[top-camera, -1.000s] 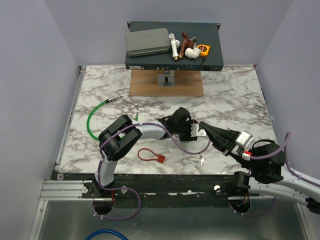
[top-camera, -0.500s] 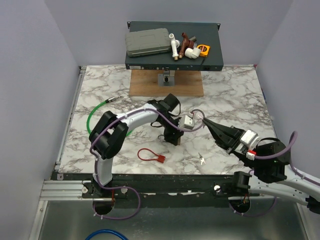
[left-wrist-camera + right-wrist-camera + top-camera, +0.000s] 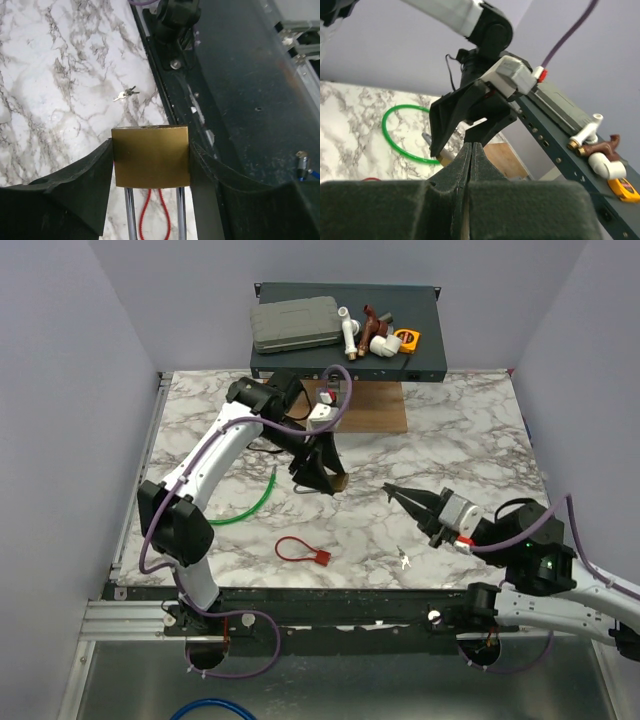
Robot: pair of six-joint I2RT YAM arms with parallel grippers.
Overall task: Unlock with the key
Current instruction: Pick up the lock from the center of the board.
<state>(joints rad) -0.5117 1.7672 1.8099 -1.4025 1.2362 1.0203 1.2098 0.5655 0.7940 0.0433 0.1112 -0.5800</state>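
A brass padlock [image 3: 150, 165] with a steel shackle is clamped between the fingers of my left gripper [image 3: 151, 146], and in the top view it hangs as a brass corner [image 3: 338, 481] over the table's middle. A small silver key [image 3: 404, 560] lies loose on the marble near the front edge; the left wrist view also shows this key [image 3: 125, 94]. My right gripper [image 3: 390, 490] is shut with nothing visible between its fingers, pointing toward the padlock from the right. In the right wrist view its shut tips [image 3: 471, 146] sit just before the left gripper [image 3: 465, 115].
A red loop tag [image 3: 300, 550] lies at the front left of the marble. A green cable [image 3: 245, 505] curves behind the left arm. At the back, a dark rack unit [image 3: 430, 340] with a grey case and pipe fittings stands above a wooden board [image 3: 370, 415].
The left arm has swung up and back toward the far left, carrying the padlock from beside the right gripper. The right gripper has drawn slightly nearer and stays shut.
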